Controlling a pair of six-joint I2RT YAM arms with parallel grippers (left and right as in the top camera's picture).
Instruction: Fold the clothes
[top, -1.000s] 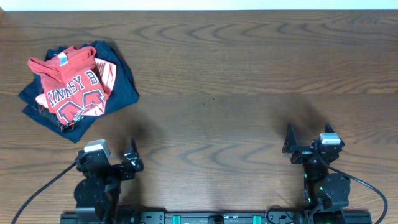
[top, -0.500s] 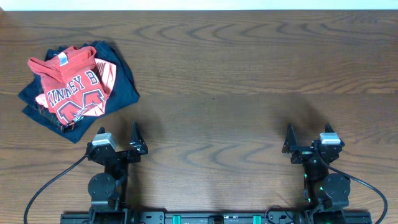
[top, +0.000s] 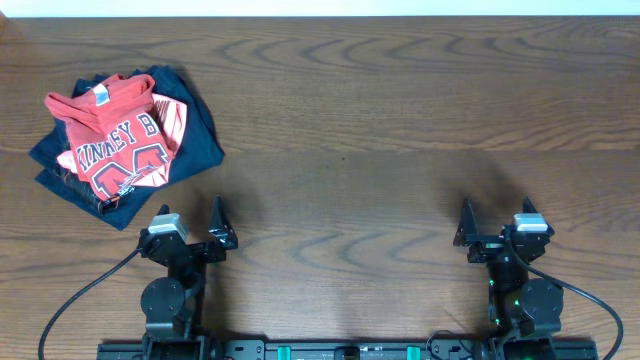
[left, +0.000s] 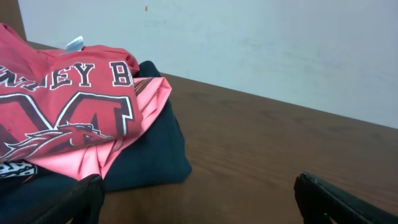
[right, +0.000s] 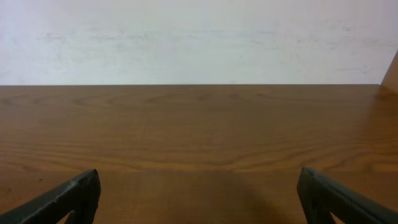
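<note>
At the far left of the tabletop, the coral-red T-shirt lies rumpled on top of a small pile, with its white lettering and its neck label facing up. Beneath it are a paler salmon-pink shirt and, lowest, a navy-blue garment, which spreads out past both on the right side.

My left pincer is raised above the near edge of the tabletop, with its jaws spread wide and nothing between them. The T-shirt lies ahead of it and to its left, near but not touching. In the left wrist view, the lettering fills the upper left, and the navy-blue garment's edge comes close to my left finger.

My right pincer is raised above the near edge on the opposite side, likewise spread open and holding nothing. It is well apart from the T-shirt. The right wrist view shows only bare wood between its two fingers and a pale wall beyond.
</note>
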